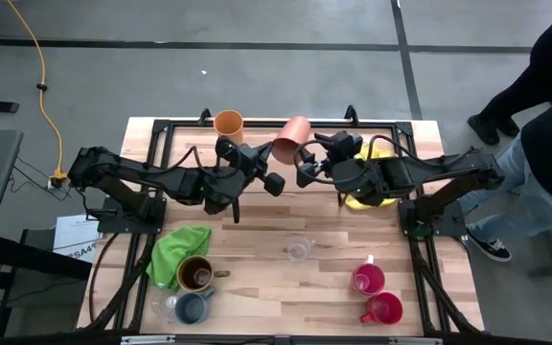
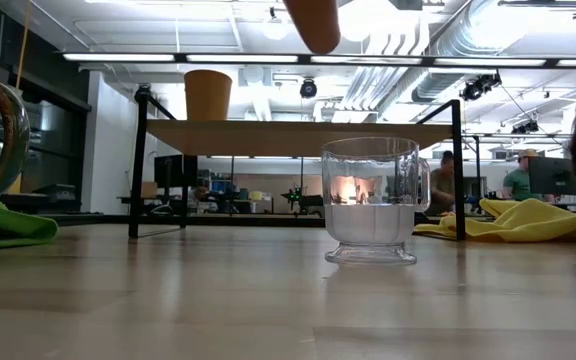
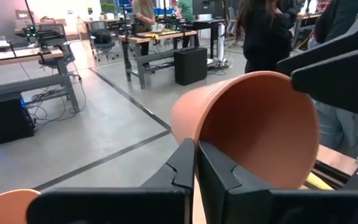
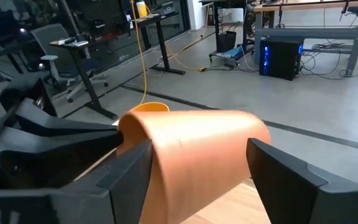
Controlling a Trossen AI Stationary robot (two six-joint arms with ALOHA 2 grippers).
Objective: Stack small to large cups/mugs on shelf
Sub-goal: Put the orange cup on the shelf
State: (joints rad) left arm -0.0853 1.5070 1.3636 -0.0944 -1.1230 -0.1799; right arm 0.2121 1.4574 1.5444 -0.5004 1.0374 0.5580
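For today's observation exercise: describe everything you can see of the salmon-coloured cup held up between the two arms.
The salmon cup is a plain, handleless, tapered tumbler, matt and opaque like plastic. It is tipped on its side above the shelf, in the air, touching no surface. The right gripper is part open around its wall; the left gripper has its fingers closed at the rim. The low view shows only its rounded bottom end at the top edge.

A clear glass (image 2: 370, 200) stood on the tabletop (image 2: 268, 300) before the shelf (image 2: 298, 133), an orange cup (image 2: 208, 95) upon it at ten o'clock, yellow cloth (image 2: 528, 220) at three.
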